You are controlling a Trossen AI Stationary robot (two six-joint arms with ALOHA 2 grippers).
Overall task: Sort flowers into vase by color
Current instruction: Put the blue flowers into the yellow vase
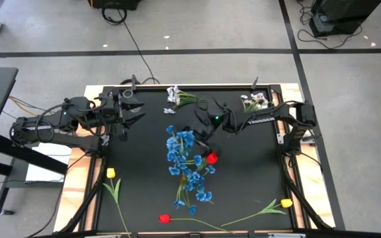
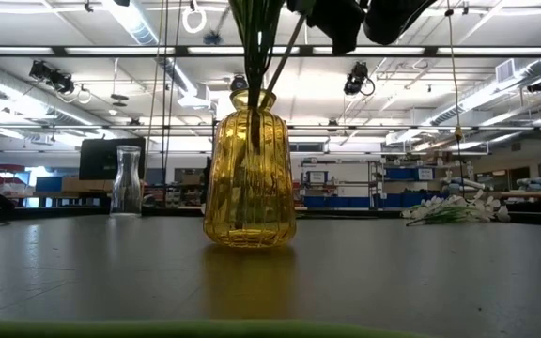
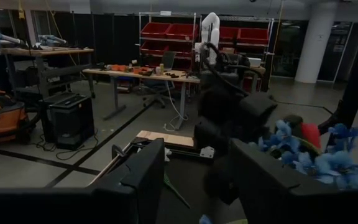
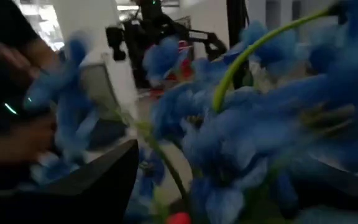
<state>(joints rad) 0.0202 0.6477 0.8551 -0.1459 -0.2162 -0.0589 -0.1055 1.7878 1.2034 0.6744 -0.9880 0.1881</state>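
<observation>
A yellow ribbed glass vase point(image 2: 250, 169) stands mid-table with several green stems in its neck. From above, a bunch of blue sprays point(image 1: 187, 162) hides it, and a red tulip head point(image 1: 211, 158) sits at the bunch's right edge. My right gripper point(image 1: 200, 135) hovers open over the bunch, its fingers point(image 4: 114, 174) spread among blue blossoms point(image 4: 229, 137). My left gripper point(image 1: 136, 118) waits open near the far-left corner, pointing toward the bunch. Lying flat on the table are two white sprays point(image 1: 177, 96) point(image 1: 255, 100), two yellow tulips point(image 1: 110, 173) point(image 1: 286, 203) and a red tulip point(image 1: 164, 218). My right gripper stands with open fingers among the blue blossoms above the vase. The blossoms crowd the wrist view, and I cannot tell whether either finger touches a stem or petal.
A clear glass vase point(image 2: 127, 183) stands at the far left of the table, close to my left gripper. The black mat point(image 1: 243, 172) has a wooden border. There is bare mat to the right of the blue bunch and between the near tulips.
</observation>
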